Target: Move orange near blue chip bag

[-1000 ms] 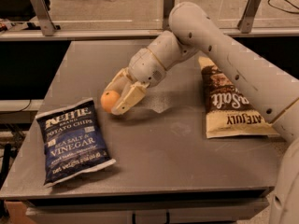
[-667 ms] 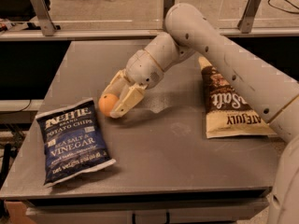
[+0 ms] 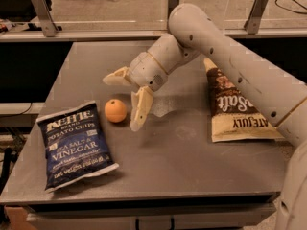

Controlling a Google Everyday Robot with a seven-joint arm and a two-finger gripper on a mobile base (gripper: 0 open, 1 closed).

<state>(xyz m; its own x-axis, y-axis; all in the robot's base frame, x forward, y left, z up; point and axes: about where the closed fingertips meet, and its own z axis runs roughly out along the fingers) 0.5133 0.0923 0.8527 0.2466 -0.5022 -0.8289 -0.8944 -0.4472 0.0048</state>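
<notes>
The orange (image 3: 115, 110) rests on the grey table (image 3: 192, 152), just right of the top corner of the blue chip bag (image 3: 75, 145), which lies flat at the front left. My gripper (image 3: 123, 102) is open, with one finger behind the orange and the other to its right. The fingers (image 3: 139, 108) stand apart from the fruit and hold nothing.
A brown-and-cream chip bag (image 3: 233, 107) lies at the right of the table under my arm. The table's front edge runs close below the blue bag. A rail with posts (image 3: 43, 13) lines the back.
The gripper has opened and let go of the orange, which now sits on the table beside the blue bag. The gripper has otherwise barely moved.
</notes>
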